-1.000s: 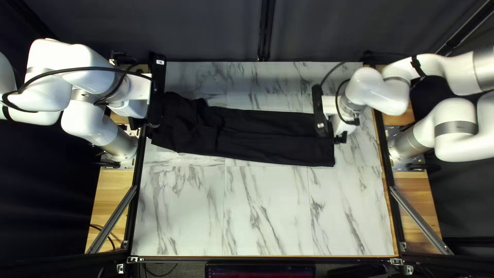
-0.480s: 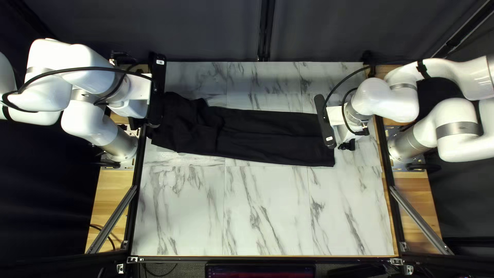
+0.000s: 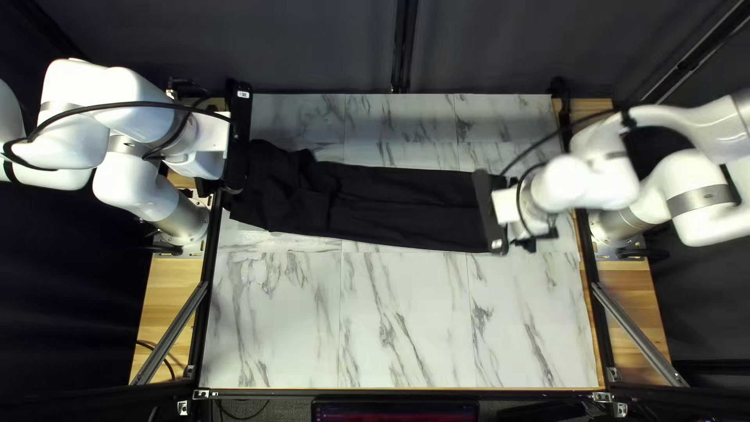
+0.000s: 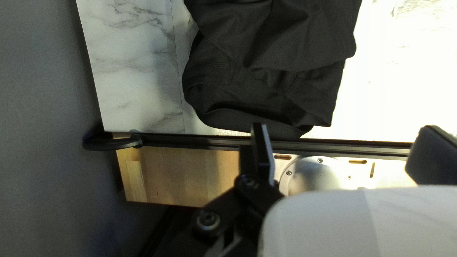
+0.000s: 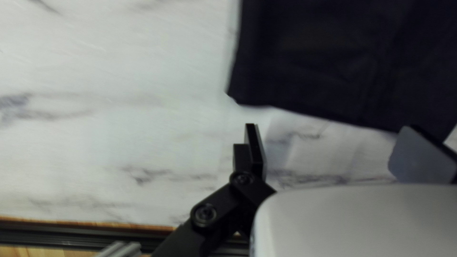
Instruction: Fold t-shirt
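Garment edge (image 5: 304, 104) ahead of right tool (image 3: 506, 207), broad marble tabletop (image 3: 406, 305) alongside

Top left view: the marble-patterned tabletop (image 3: 406, 328) offers a broad free passage across the lower centre and a narrower one at upper centre, between the black garment (image 3: 406, 203) and the dark curtain (image 3: 312, 47). The left arm (image 3: 141, 125) obstructs the upper left; the right arm (image 3: 586, 184), the right. Black side rails (image 3: 208, 266) bound the surface.
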